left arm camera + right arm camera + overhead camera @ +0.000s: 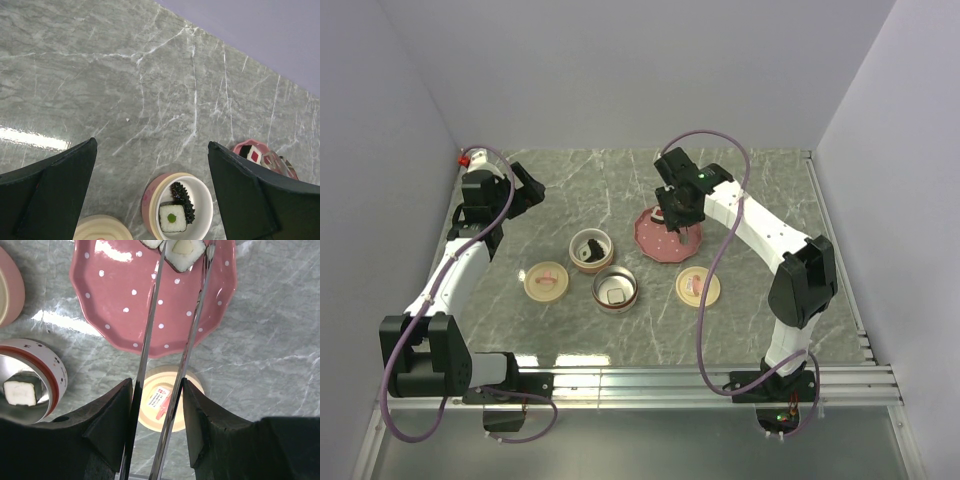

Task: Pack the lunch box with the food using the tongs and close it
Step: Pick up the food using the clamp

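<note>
My right gripper (156,382) is shut on the tongs (149,335), whose two thin metal arms reach out over the pink dotted plate (125,300). Their tips stand on either side of a white-centred food piece (182,251) at the plate's far edge, with another piece (150,242) beside it. Seen from above, that gripper (678,215) hangs over the plate (650,240). One lunch box tier (150,205) holds a green-centred roll (172,218) and a dark spiky piece (182,197). A second tier (615,289) holds one piece (20,392). My left gripper (151,144) is open and holds nothing, far left at the back (525,185).
Two cream lids lie flat on the marble table: one (546,281) left of the tiers, one (698,288) right of them, below the plate and under the tongs (167,400). A small red-and-white part at the back left corner belongs to my left arm. Walls close in on three sides.
</note>
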Robot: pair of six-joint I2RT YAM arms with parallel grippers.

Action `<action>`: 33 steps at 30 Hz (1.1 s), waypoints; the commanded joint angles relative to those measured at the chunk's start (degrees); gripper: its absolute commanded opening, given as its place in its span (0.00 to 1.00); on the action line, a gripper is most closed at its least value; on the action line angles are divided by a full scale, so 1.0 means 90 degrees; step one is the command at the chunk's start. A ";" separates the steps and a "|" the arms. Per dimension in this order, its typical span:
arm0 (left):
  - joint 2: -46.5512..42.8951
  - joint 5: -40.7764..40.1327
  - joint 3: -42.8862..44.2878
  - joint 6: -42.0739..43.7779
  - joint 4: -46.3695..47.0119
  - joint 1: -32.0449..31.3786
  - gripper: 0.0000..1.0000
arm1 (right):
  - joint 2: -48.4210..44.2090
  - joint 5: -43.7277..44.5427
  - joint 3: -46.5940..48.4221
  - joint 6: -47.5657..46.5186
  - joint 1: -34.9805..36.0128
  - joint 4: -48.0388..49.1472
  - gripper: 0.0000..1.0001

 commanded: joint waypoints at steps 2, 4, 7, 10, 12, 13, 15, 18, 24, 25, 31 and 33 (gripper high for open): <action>0.0006 -0.0018 0.0233 -0.0034 0.0210 -0.0033 0.99 | 0.0025 -0.0230 0.0115 0.0023 0.0009 0.0213 0.51; 0.0015 -0.0008 0.0223 -0.0034 0.0219 -0.0032 1.00 | 0.0016 -0.0230 0.0046 0.0032 0.0000 0.0233 0.51; 0.0015 0.0011 0.0213 -0.0063 0.0229 -0.0023 1.00 | 0.0025 -0.0220 -0.0061 0.0022 0.0009 0.0203 0.51; 0.0025 0.0011 0.0213 -0.0063 0.0239 -0.0023 0.99 | 0.0025 -0.0259 -0.0179 0.0042 0.0009 0.0203 0.51; 0.0035 0.0031 0.0213 -0.0073 0.0239 -0.0023 1.00 | 0.0026 -0.0288 -0.0286 0.0071 0.0009 0.0232 0.51; 0.0035 0.0031 0.0223 -0.0083 0.0239 -0.0023 1.00 | 0.0045 -0.0308 -0.0325 0.0091 0.0000 0.0262 0.51; 0.0045 0.0050 0.0214 -0.0083 0.0239 -0.0023 0.99 | 0.0064 -0.0337 -0.0403 0.0120 0.0000 0.0291 0.51; 0.0025 0.0050 0.0214 -0.0093 0.0239 -0.0023 0.99 | 0.0094 -0.0415 -0.0472 0.0169 0.0000 0.0340 0.51; -0.0004 0.0041 0.0204 -0.0093 0.0249 -0.0023 0.99 | 0.0201 -0.0562 -0.0599 0.0188 0.0009 0.0428 0.47; -0.0004 0.0041 0.0204 -0.0083 0.0239 -0.0023 0.99 | 0.0211 -0.0572 -0.0638 0.0198 0.0009 0.0438 0.42; -0.0033 0.0021 0.0184 -0.0073 0.0249 -0.0023 0.99 | 0.0201 -0.0621 -0.0677 0.0237 0.0009 0.0457 0.23; -0.0033 0.0011 0.0175 -0.0083 0.0239 -0.0023 0.99 | 0.0192 -0.0601 -0.0667 0.0227 0.0000 0.0409 0.20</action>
